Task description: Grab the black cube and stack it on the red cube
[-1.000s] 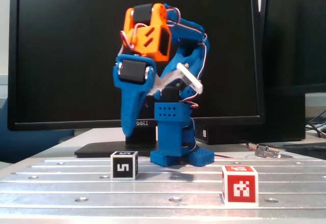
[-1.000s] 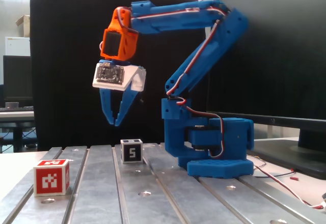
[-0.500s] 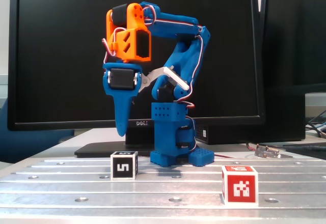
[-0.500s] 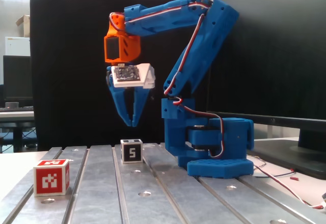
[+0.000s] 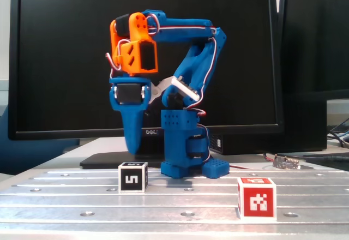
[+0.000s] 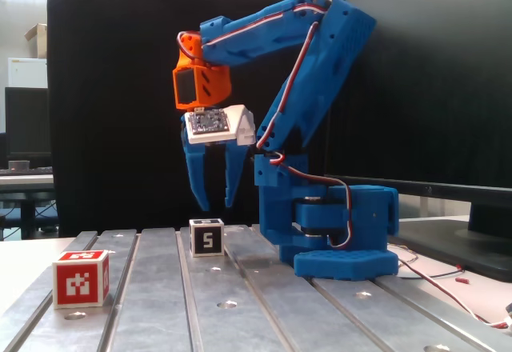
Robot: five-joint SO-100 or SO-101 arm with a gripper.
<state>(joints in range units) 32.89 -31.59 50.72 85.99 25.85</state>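
Observation:
The black cube (image 5: 133, 177) with white edges and a white "5" mark stands on the metal plate; it also shows in a fixed view (image 6: 206, 237). The red cube (image 5: 256, 198) with a white pixel pattern stands apart from it, nearer the camera, and also shows in a fixed view (image 6: 81, 278). My blue gripper (image 6: 217, 206) hangs pointing down just above the black cube with its fingers spread, open and empty. In a fixed view the gripper (image 5: 132, 150) shows side-on, its tip a little above the cube's top.
The slotted aluminium plate (image 5: 180, 204) carries the arm's blue base (image 6: 344, 240). A black monitor (image 5: 65, 60) stands behind. Red and white wires (image 6: 448, 276) trail off the base. A small metal part (image 5: 286, 162) lies at the back right.

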